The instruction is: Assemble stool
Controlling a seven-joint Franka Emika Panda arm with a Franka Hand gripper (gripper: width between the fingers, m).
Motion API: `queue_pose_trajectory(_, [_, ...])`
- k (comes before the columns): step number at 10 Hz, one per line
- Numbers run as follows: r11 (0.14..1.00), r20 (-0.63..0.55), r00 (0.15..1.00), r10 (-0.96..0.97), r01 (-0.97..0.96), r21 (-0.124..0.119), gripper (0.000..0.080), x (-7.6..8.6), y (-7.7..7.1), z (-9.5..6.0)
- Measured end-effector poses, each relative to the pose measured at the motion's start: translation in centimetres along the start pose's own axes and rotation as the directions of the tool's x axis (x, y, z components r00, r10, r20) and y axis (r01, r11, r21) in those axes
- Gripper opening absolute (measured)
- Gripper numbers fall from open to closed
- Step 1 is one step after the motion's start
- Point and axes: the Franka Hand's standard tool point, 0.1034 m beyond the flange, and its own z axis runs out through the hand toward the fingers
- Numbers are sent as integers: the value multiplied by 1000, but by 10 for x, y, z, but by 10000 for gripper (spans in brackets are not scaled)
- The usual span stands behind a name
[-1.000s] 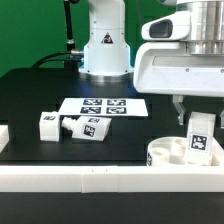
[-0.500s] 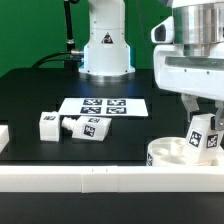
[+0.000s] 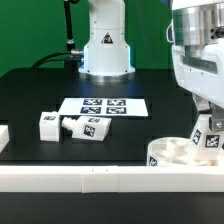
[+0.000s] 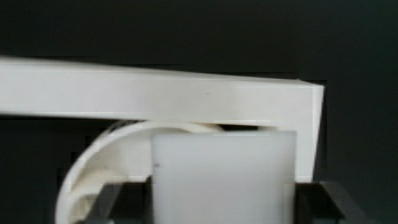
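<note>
Black surface under a green backdrop. I hold the pincer part-closed on a white blocky plastic leg, whose tagged long axis tilts off vertical. Directly beneath the pincer lies the round white plastic disc seat. The leg's lower end reaches its top; contact unclear. Seating, I judge, needs that axis righted.

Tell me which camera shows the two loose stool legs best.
The exterior view: both loose legs lie side by side near the marker board, unblocked. The wrist view shows neither, only the held leg close up.
</note>
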Motion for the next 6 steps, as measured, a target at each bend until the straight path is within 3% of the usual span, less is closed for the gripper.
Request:
queue_pose_trajectory(2, [978, 42, 977, 207, -208, 30, 340, 0, -2, 0])
queue_pose_trajectory(3, [950, 63, 949, 309, -311, 33, 340, 0, -3, 1])
queue_pose_trajectory(6, [849, 94, 846, 526, -529, 13, 340, 0, -3, 0])
